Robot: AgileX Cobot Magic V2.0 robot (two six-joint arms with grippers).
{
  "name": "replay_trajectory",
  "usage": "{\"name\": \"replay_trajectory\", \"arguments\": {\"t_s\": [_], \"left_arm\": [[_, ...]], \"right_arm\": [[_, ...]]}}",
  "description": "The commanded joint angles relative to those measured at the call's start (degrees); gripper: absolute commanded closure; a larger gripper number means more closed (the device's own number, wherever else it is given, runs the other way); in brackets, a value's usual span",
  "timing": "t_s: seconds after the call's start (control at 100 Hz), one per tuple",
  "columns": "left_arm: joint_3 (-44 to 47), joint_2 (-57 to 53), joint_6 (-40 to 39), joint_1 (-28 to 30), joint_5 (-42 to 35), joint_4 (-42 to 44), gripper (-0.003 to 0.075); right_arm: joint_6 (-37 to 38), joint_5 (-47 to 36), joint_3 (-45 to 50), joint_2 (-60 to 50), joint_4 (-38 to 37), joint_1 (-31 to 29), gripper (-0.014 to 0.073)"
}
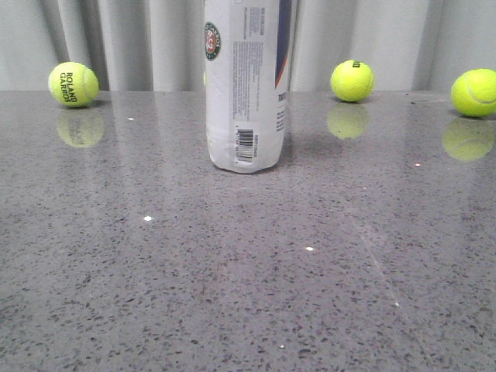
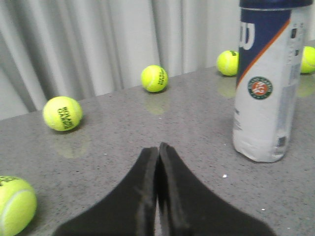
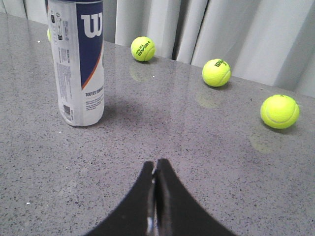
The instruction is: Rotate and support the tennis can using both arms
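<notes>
The tennis can [image 1: 248, 85] stands upright on the grey table, white label with barcode, round logo and navy band. It also shows in the left wrist view [image 2: 266, 83] and in the right wrist view [image 3: 78, 64]. My left gripper [image 2: 158, 147] is shut and empty, well short of the can. My right gripper [image 3: 155, 163] is shut and empty, also apart from the can. Neither gripper shows in the front view.
Yellow tennis balls lie along the back by the grey curtain: one at the left [image 1: 74, 84], one right of the can [image 1: 352, 80], one at the far right [image 1: 474, 92]. Another ball [image 2: 15, 204] lies close to my left gripper.
</notes>
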Motion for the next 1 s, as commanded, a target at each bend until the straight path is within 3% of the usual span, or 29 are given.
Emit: {"name": "replay_trajectory", "arguments": {"t_s": [0.0,0.27,0.66,0.79,0.83,0.99], "left_arm": [[0.31,-2.31,-3.57,3.23,-5.65,3.0,0.074],[7.97,-11.29,-6.61,12.35,-6.53,5.03,0.074],[17.63,-24.65,-7.06,20.27,-6.53,4.67,0.074],[21.52,-29.2,-10.43,22.01,-6.53,4.78,0.074],[21.4,-30.88,-10.53,22.28,-2.67,4.78,0.074],[21.4,-30.6,-10.53,23.24,0.0,5.1,0.074]], "right_arm": [[-0.01,-4.22,-1.32,0.69,-1.12,-0.32,0.0662],[-0.01,-4.22,-1.32,0.69,-1.12,-0.32,0.0662],[-0.01,-4.22,-1.32,0.69,-1.12,-0.32,0.0662],[-0.01,-4.22,-1.32,0.69,-1.12,-0.32,0.0662],[-0.01,-4.22,-1.32,0.69,-1.12,-0.32,0.0662],[-0.01,-4.28,-1.21,0.69,-1.12,-0.32,0.0662]]}}
